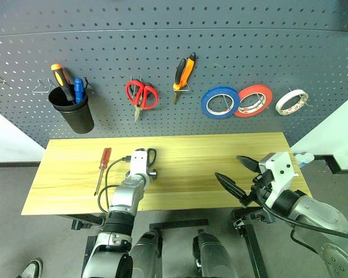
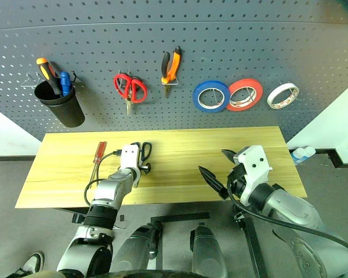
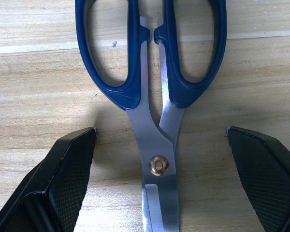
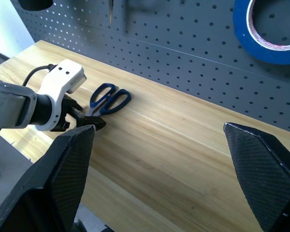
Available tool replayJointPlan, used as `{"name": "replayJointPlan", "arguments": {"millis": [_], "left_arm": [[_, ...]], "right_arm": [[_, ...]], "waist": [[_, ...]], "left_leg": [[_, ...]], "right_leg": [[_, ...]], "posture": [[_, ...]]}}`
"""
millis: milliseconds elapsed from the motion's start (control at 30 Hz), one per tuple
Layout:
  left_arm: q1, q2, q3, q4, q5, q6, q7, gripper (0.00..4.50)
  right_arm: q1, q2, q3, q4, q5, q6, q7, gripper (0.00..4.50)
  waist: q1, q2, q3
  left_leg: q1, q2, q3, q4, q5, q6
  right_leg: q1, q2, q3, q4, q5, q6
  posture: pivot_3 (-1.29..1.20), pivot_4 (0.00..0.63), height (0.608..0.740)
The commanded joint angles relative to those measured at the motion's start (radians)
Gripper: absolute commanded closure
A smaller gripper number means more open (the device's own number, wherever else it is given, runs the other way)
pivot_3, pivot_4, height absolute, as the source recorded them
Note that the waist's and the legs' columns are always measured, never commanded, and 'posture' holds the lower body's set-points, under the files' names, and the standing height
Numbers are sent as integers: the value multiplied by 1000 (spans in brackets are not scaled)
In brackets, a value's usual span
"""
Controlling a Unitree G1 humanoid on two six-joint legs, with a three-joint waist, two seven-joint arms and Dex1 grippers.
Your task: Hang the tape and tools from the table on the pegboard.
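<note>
Steel scissors [image 3: 157, 121] with dark blue handles lie flat on the light wood table [image 1: 197, 147], handles toward the pegboard [image 1: 249, 46]. My left gripper [image 3: 160, 133] is open just above them, one finger on each side of the blades near the pivot, touching nothing. A slim red-handled screwdriver [image 1: 102, 168] lies on the table to the left of that arm. The orange-and-black pliers [image 1: 184, 72] and the whitish tape [image 1: 292, 101] hang on the pegboard. My right gripper [image 1: 228, 165] hovers open and empty over the table's front right.
On the pegboard hang a black cup [image 1: 75, 113] with an orange and a blue screwdriver, red-handled scissors [image 1: 141, 95], a blue roll [image 1: 220, 102] and a red roll [image 1: 253, 99]. A small white bottle [image 1: 303, 157] stands past the table's right end.
</note>
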Motion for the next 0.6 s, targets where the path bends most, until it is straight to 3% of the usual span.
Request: {"name": "replayJointPlan", "arguments": {"millis": [33,600], "left_arm": [[8,0,-12,5,13,28,15,0],[-36,16,-50,113,47,33,41,0]], "right_arm": [[-1,0,-19,-53,16,-7,-9,49],[19,9,-10,-77,19,-6,-44,49]], "waist": [[0,0,0],[1,0,0]], "left_leg": [[0,0,0,0,0,0],[0,0,0,0,0,0]], "right_leg": [[0,0,0,0,0,0],[1,0,0,-1,0,0]], "posture": [[-121,245,715],[-129,260,715]]}}
